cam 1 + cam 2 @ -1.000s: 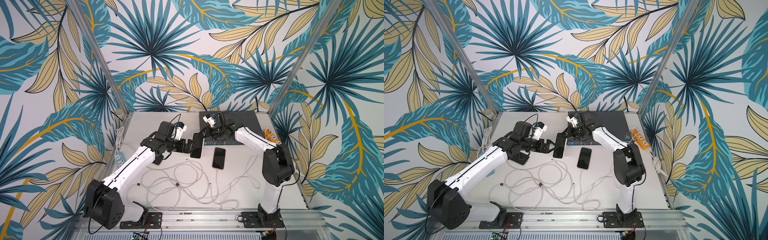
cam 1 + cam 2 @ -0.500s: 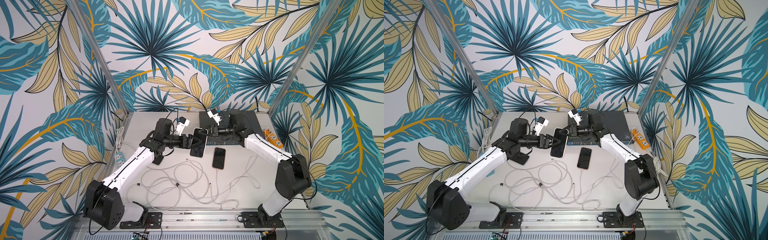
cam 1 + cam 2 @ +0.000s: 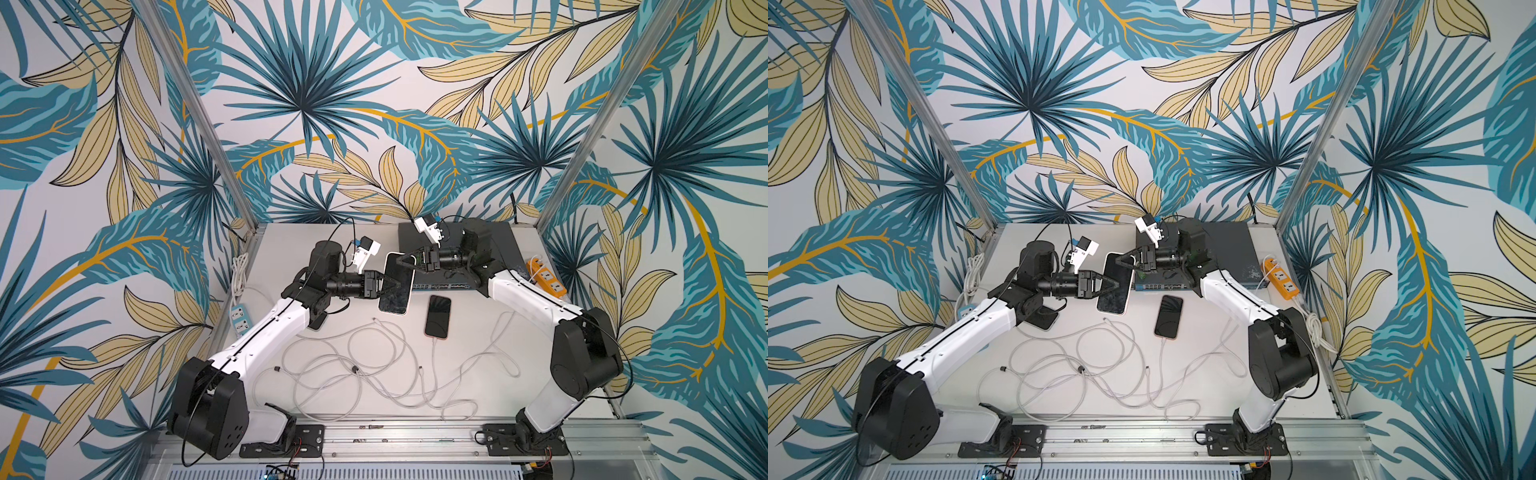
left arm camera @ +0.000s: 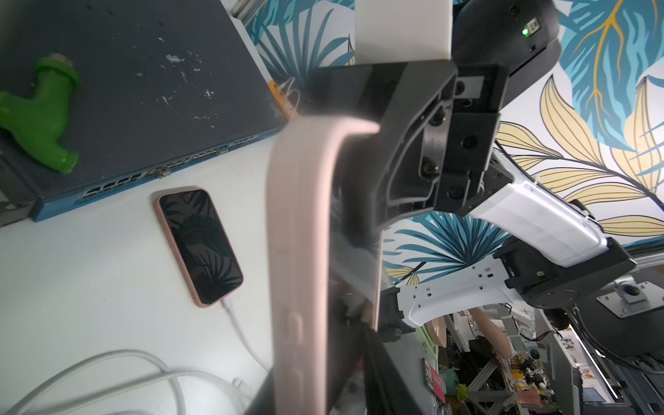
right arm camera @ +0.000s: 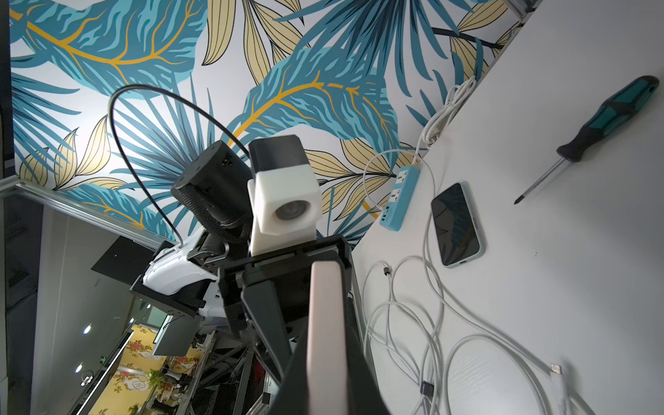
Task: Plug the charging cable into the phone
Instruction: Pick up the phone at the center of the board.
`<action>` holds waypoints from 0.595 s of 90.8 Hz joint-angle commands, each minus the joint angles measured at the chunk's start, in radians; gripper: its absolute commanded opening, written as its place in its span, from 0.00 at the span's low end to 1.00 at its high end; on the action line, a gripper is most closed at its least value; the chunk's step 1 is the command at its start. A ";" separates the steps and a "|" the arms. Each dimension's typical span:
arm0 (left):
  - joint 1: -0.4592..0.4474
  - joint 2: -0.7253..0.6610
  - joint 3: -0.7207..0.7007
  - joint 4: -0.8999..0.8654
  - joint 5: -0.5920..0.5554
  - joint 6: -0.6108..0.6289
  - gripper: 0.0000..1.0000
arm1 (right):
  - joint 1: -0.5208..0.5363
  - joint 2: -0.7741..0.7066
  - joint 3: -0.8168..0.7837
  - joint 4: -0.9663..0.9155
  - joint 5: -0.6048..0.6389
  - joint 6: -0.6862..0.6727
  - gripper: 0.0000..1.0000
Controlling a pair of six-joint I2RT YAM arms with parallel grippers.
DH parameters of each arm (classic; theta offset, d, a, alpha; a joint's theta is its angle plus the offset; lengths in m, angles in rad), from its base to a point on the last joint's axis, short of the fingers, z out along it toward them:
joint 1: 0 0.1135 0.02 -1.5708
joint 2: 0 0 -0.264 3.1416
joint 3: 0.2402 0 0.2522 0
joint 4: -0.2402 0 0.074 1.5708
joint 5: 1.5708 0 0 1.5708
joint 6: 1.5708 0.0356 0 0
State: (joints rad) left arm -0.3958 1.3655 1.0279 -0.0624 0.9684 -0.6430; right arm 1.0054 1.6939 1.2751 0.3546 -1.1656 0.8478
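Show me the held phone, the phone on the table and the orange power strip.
held phone (image 3: 397, 300): in a top view, bare part of screen.
phone on the table (image 3: 437, 316): in a top view, screen middle.
orange power strip (image 3: 546, 277): in a top view, top face.

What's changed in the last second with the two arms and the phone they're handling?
The left gripper, open a second ago, has shut its jaws on the side of the held phone. The right gripper kept its grip on the far end, lifting and turning the phone while its elbow swung outward. The plugged-in second phone and the loose cables stayed put.
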 commanded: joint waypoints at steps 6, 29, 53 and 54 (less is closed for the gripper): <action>-0.007 -0.001 0.004 0.082 0.045 -0.024 0.29 | 0.002 -0.022 -0.014 0.082 -0.020 0.049 0.00; -0.012 0.033 0.003 0.127 0.093 -0.061 0.32 | 0.003 -0.020 -0.019 0.108 -0.034 0.065 0.00; -0.013 0.043 0.014 0.159 0.102 -0.093 0.03 | 0.002 -0.002 -0.015 0.119 -0.048 0.072 0.00; -0.013 0.043 0.015 0.159 0.102 -0.093 0.01 | 0.002 -0.002 -0.015 0.118 -0.048 0.071 0.00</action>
State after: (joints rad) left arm -0.4004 1.3975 1.0279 0.0563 1.0988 -0.7368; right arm 1.0019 1.6939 1.2694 0.4629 -1.2407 0.8875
